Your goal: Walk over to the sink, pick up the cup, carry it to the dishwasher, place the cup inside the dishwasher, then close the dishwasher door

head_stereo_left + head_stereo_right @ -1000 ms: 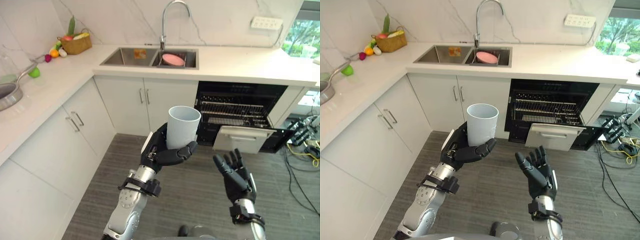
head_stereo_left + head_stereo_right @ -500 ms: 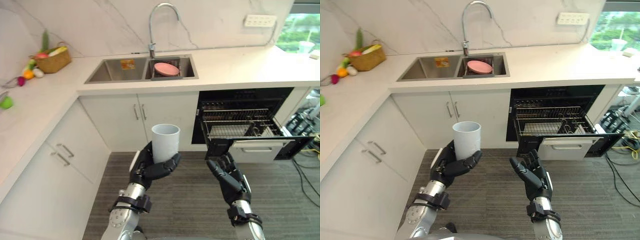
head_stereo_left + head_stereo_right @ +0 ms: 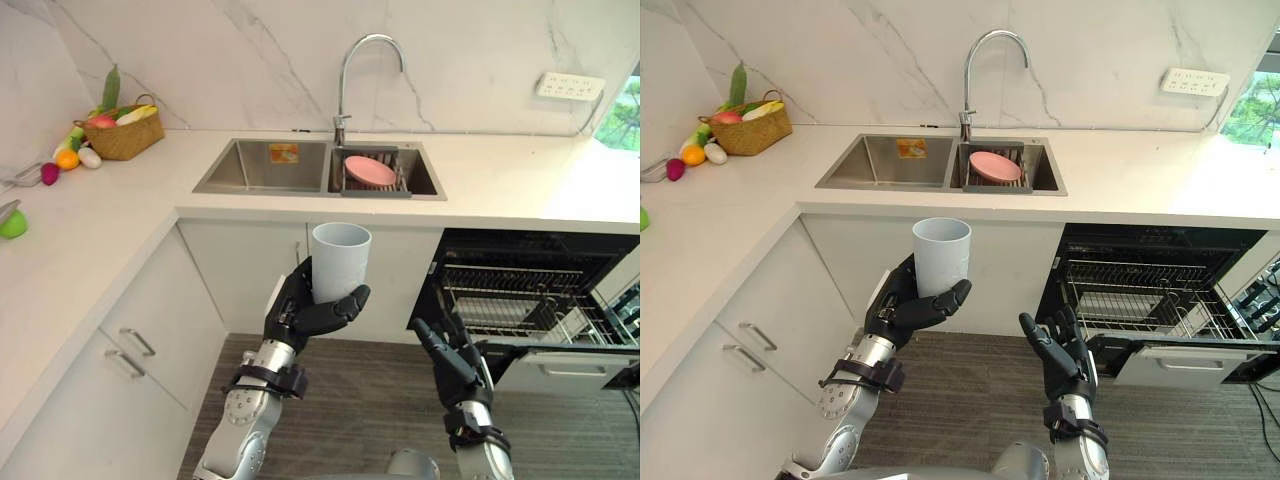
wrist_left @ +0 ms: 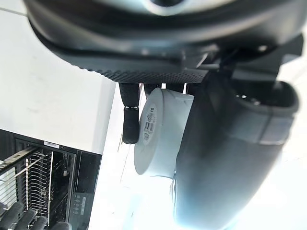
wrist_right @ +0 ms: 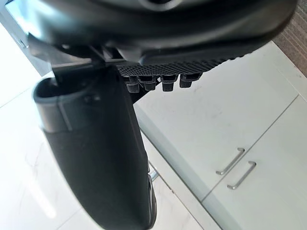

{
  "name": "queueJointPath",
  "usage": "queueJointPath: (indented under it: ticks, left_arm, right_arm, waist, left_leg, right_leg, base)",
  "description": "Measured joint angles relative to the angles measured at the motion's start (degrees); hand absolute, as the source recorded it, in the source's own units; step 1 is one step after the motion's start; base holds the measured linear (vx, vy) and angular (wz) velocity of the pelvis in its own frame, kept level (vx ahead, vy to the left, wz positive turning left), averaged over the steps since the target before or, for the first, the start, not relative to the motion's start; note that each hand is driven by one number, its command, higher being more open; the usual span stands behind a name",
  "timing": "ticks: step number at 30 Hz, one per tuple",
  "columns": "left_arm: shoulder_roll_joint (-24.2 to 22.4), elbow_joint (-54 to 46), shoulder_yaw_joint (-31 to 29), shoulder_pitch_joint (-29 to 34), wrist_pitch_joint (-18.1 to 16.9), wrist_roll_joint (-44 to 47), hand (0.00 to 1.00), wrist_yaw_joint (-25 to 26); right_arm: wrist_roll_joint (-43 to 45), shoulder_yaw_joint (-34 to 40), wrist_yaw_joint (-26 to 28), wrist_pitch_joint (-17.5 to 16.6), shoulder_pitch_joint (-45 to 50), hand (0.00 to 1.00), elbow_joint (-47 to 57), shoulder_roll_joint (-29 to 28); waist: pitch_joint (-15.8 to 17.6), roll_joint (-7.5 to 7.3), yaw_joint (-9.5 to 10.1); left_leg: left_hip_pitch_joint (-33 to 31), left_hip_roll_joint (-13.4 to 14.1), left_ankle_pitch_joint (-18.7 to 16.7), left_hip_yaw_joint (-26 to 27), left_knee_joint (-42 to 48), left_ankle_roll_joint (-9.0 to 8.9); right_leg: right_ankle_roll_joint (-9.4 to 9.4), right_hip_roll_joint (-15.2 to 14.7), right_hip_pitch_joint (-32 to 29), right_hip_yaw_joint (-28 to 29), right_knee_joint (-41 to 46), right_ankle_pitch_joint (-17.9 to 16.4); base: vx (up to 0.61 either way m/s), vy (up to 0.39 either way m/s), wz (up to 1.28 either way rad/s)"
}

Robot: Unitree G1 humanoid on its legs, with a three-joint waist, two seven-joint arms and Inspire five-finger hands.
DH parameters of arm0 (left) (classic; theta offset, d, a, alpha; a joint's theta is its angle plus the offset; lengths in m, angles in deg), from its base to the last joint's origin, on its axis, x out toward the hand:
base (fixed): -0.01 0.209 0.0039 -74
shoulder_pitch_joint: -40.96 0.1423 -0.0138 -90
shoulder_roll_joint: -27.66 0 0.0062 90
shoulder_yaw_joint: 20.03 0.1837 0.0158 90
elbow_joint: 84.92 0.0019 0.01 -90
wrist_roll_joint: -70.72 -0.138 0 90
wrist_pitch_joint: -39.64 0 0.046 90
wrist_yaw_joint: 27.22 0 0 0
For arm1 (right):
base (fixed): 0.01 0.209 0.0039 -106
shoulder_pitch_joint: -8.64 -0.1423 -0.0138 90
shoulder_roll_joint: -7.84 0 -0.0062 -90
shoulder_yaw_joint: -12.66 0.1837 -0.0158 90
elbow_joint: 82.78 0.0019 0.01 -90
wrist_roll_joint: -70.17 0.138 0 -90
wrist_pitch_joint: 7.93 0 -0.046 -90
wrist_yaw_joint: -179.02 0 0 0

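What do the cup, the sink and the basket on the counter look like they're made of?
Cup: probably plastic, matte pale grey-blue with an even, glare-free wall; ceramic cannot be ruled out. Sink: stainless steel, brushed, by its dull grey sheen. Basket: woven wicker or straw, tan, its weave visible.

Cup [image 3: 340,260]: was a plain, pale, tall tumbler, upright with its open mouth up.
Cup's place: was in the air before the white cabinet [image 3: 245,275] under the sink, with the left hand [image 3: 300,315] curled round its lower part.
Sink [image 3: 250,172]: was a steel double basin, set in the white counter [image 3: 500,185].
Dishwasher [image 3: 530,265]: stood under the counter, right of the sink, dark inside, with its wire rack [image 3: 520,310] drawn out.
Door [image 3: 560,370]: was let down and open, and white-fronted.
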Motion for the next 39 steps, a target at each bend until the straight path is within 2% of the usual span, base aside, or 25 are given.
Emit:
queueJointPath:
  ticks: [1,2,3,5,7,9,10,12,13,14,15,16,18,19,20,22,23,25,26,27,29,31,32,36,39]
  left_arm:
    - [0.1,0.0,-0.3,0.1,0.0,0.0,0.0,-0.3]
    - [0.3,0.0,-1.0,0.5,0.0,0.0,0.0,-0.9]
    - [-0.1,1.1,-0.8,0.9,0.1,0.0,0.0,-1.2]
    - [-1.9,1.9,-0.5,1.2,0.6,-0.1,0.0,-1.3]
    - [-2.4,1.9,-0.1,1.1,0.5,-0.3,0.0,-1.4]
    - [-2.1,1.9,0.6,1.0,0.2,-0.3,0.0,-1.5]
    - [-1.6,1.9,1.2,0.8,0.2,-0.3,0.0,-1.5]
    - [-1.3,1.9,2.1,0.6,-0.1,-0.9,0.0,-1.5]
    - [-1.8,1.9,2.4,0.6,-0.8,-2.0,0.0,-1.5]
    - [-2.1,1.7,2.4,0.6,-1.8,-3.0,0.0,-1.3]
    - [-2.0,1.5,2.3,0.4,-2.6,-3.3,0.0,-1.3]
    - [-2.8,1.7,2.3,0.0,-2.9,-3.9,0.0,-1.0]
    - [-3.2,1.6,2.3,-0.3,-4.3,-4.2,0.0,-0.2]
    - [-3.3,1.6,2.4,-0.3,-5.4,-4.2,0.0,0.5]
    - [-3.3,1.1,3.1,-0.3,-7.0,-4.4,0.0,3.1]
    - [-3.7,0.0,3.7,-0.3,-7.5,-4.8,0.0,5.1]
    - [-3.7,-1.5,4.5,-0.3,-7.5,-5.2,0.0,5.9]
    - [-3.7,-3.8,5.5,-0.9,-7.5,-5.4,0.0,6.3]
    - [-3.8,-4.9,5.8,-1.5,-7.4,-5.3,0.0,6.3]
    - [-3.0,-4.9,5.7,-2.7,-7.4,-5.2,0.0,6.7]
    - [-1.2,-4.8,5.5,-4.3,-7.2,-4.6,0.0,7.7]
    - [-0.9,-4.2,5.4,-6.2,-6.8,-3.4,0.0,8.2]
    - [-0.9,-4.2,5.4,-6.7,-6.7,-3.0,0.0,9.0]
    - [-1.0,-4.2,5.2,-8.4,-6.4,-3.0,0.0,10.6]
    - [-1.6,-3.9,3.1,-8.7,-5.9,-3.2,0.0,12.6]
  right_arm:
    - [0.1,0.2,0.0,0.0,0.0,1.0,0.1,0.0]
    - [0.3,0.4,0.1,0.0,0.3,1.0,0.9,0.1]
    - [0.5,0.6,0.2,-0.3,1.0,1.0,1.7,0.8]
    - [0.4,1.4,0.2,-0.7,0.2,1.0,1.9,2.6]
    - [0.4,1.6,0.1,-1.0,-0.4,1.0,2.0,2.3]
    - [0.2,1.0,0.0,-1.6,-0.2,1.0,3.4,1.4]
    - [-0.3,1.0,-0.2,-2.0,-0.3,1.0,4.6,1.0]
    - [-0.7,1.2,-1.0,-2.5,-0.4,1.0,7.2,0.9]
    - [-1.8,1.8,-1.1,-3.1,-0.4,1.0,9.1,0.9]
    - [-3.4,2.3,-1.3,-4.2,-0.4,1.0,11.3,1.3]
    - [-4.0,2.5,-1.3,-5.0,-0.4,1.0,12.4,1.4]
    - [-4.7,4.0,-1.4,-6.7,-1.4,1.0,13.2,2.4]
    - [-4.7,5.6,-1.5,-8.6,-3.5,1.0,13.9,2.5]
    - [-4.7,5.6,-1.8,-9.6,-4.2,1.0,15.1,2.5]
    - [-5.2,4.7,-2.1,-10.7,-5.3,1.0,17.0,2.9]
    - [-6.6,3.2,-3.2,-11.5,-5.7,1.0,18.7,3.1]
    - [-9.3,2.2,-5.9,-11.8,-5.7,1.0,19.9,3.6]
    - [-10.8,2.1,-9.4,-11.8,-6.0,1.0,20.3,4.3]
    - [-11.0,3.3,-11.6,-11.6,-6.4,1.0,20.3,5.0]
    - [-11.5,5.3,-13.0,-10.9,-6.9,1.0,19.2,4.3]
    - [-11.6,9.2,-13.7,-10.4,-6.9,1.0,19.2,4.2]
    - [-11.1,13.9,-13.6,-10.4,-6.9,1.0,19.2,4.2]
    - [-10.5,16.3,-13.1,-10.4,-6.8,1.0,19.2,4.1]
    - [-8.3,18.2,-9.9,-10.4,-6.2,1.0,19.2,3.6]
    - [-7.5,15.7,-5.8,-10.4,-6.4,1.0,19.2,1.3]
  waist:
    - [0.0,-0.18,-0.04]
    - [-0.2,-1.36,-0.29]
    - [-0.1,-0.1,-0.84]
    - [0.1,3.72,-0.37]
    - [0.0,4.92,0.15]
    - [0.1,4.65,0.36]
    - [0.1,4.61,0.12]
    - [0.1,5.16,0.09]
    - [0.6,6.26,0.54]
    - [1.0,7.8,0.55]
    - [1.5,6.77,0.54]
    - [1.7,7.87,0.51]
    - [1.9,7.51,0.6]
    - [1.9,7.48,0.86]
    - [1.8,7.45,1.53]
    - [1.8,7.4,1.84]
    - [1.8,7.43,1.78]
    - [1.5,7.78,1.15]
    - [0.4,9.0,0.57]
    - [-0.7,7.84,0.28]
    - [-1.8,6.18,-0.37]
    - [-1.9,5.62,-2.13]
    - [-2.0,5.61,-2.64]
    - [-2.1,5.41,-3.45]
    - [-2.0,5.32,-2.64]
  left_leg:
    - [0.6,0.2,-0.5,-0.1,-0.3,-0.58]
    - [2.5,-0.3,-1.6,-0.1,-0.8,-2.7]
    - [4.0,0.8,-2.4,-1.4,-1.5,-3.89]
    - [4.5,2.5,-1.9,-1.9,-1.9,-3.92]
    - [5.6,3.9,-0.9,0.2,-0.9,-5.03]
    - [5.9,5.4,-0.4,0.4,2.5,-5.64]
    - [4.7,6.6,-0.4,0.9,7.0,-5.67]
    - [0.2,10.3,1.0,1.5,19.8,-5.87]
    - [-4.1,14.2,5.7,0.6,30.5,-4.4]
    - [-9.1,18.1,14.8,-3.6,40.8,-4.24]
    - [-11.6,18.2,15.9,-5.3,46.5,-5.65]
    - [-15.4,18.7,12.1,-7.2,52.9,-5.63]
    - [-18.6,15.9,4.5,-5.8,52.0,-2.79]
    - [-19.3,13.6,1.6,-5.6,47.6,-2.73]
    - [-19.9,9.4,-1.1,-7.4,38.4,-3.06]
    - [-20.8,5.8,-1.3,-10.8,31.0,-3.52]
    - [-21.5,4.0,-1.3,-12.5,26.0,-3.6]
    - [-21.7,3.1,0.5,-12.4,17.4,-3.91]
    - [-21.4,3.3,6.2,-12.1,11.1,-2.95]
    - [-20.2,2.7,7.8,-10.2,10.0,-3.64]
    - [-18.2,0.8,7.7,-7.3,6.0,-2.67]
    - [-15.8,-1.0,8.6,-6.6,2.0,-1.41]
    - [-13.7,-1.8,8.9,-5.6,-0.7,-0.98]
    - [-11.8,-2.7,9.0,-3.2,-3.9,-0.79]
    - [-10.8,-2.2,8.8,1.2,-5.3,-0.79]
  right_leg:
    - [0.1,1.4,0.0,0.0,-6.4,2.2]
    - [-1.27,3.1,1.2,0.1,-17.7,11.0]
    - [-5.47,4.7,3.1,-0.2,-19.8,18.2]
    - [-5.84,7.9,3.1,0.0,-19.3,16.5]
    - [-6.74,9.8,3.2,0.8,-17.0,14.3]
    - [-6.78,10.9,3.2,1.2,-14.4,10.6]
    - [-6.81,11.4,3.6,1.4,-13.7,9.0]
    - [-6.96,13.0,5.2,1.4,-14.6,8.0]
    - [-6.99,15.5,8.0,1.6,-17.3,7.9]
    - [-7.24,17.8,10.3,1.8,-16.1,6.2]
    - [-7.65,17.6,11.2,2.5,-16.1,4.7]
    - [-8.29,19.1,13.0,3.8,-16.0,3.4]
    - [-8.53,19.4,15.0,7.2,-16.2,2.3]
    - [-8.74,19.3,15.6,9.7,-16.3,2.1]
    - [-8.61,19.3,15.8,14.7,-16.3,1.8]
    - [-8.13,19.4,16.0,19.4,-16.3,1.2]
    - [-7.49,19.5,16.0,22.9,-16.5,0.8]
    - [-6.12,20.1,15.9,26.6,-16.2,-0.2]
    - [-4.3,21.4,14.5,28.3,-14.6,-1.0]
    - [-3.04,20.6,13.4,29.9,-12.7,-2.3]
    - [-2.04,17.9,13.4,27.3,-13.6,-2.2]
    - [-0.89,16.1,14.6,26.1,-15.5,-1.5]
    - [-0.12,15.1,15.4,25.3,-16.3,-1.1]
    - [0.72,13.6,15.3,21.1,-17.9,-0.6]
    - [0.95,12.8,12.7,12.9,-17.8,0.6]
  base:
    - [0.46,-0.233,0.02]
    - [0.48,-0.208,0.07]
    - [0.5,-0.186,-0.03]
    - [0.4,-0.113,-0.26]
    - [0.33,-0.118,-0.43]
    - [0.29,-0.135,-0.32]
    - [0.22,-0.12,-0.19]
    - [0.25,-0.129,-0.26]
    - [0.31,-0.108,-0.43]
    - [0.29,-0.047,-0.43]
    - [0.31,0.004,-0.49]
    - [0.28,0.029,-0.55]
    - [0.27,0.017,-0.86]
    - [0.28,0.059,-1.56]
    - [0.29,0.086,-1.6]
    - [0.28,0.164,-1.58]
    - [0.35,0.256,-1.63]
    - [0.32,0.25,-1.22]
    - [0.34,0.275,-1.0]
    - [0.33,0.253,-0.96]
    - [0.27,0.171,-0.62]
    - [0.21,0.173,-0.15]
    - [0.17,0.17,-0.18]
    - [0.1,0.076,-0.32]
    - [0.0,-0.004,-0.75]
